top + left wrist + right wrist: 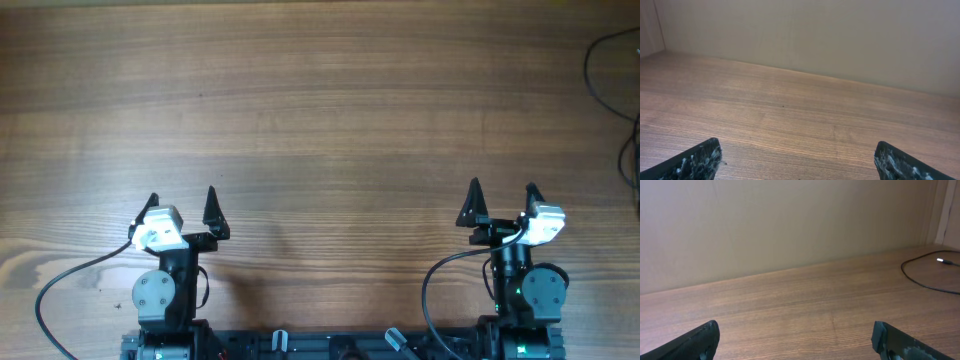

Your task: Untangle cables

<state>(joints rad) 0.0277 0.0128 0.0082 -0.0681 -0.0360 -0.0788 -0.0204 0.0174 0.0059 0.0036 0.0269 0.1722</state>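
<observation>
Wood is nearly all you see here, the top of a big brown table (320,100). Start on the left. Your left claw (181,195) sits near the close edge of the table, with its two black fingers (695,162) spread as wide as they go. It has hold of nothing. Move across to the right. Your right claw (503,186) sits near the same edge, well apart from the left one. It is wide open too, and it holds nothing. Now look all the way right. The cables (588,68) lie at the far right side of the table, partly cut off by the edge of the overhead view. They are thin and black, in a loose loop. From the right wrist you can see one small plug tip (940,260) lying on the wood. Both claws are well apart from the cables.
</observation>
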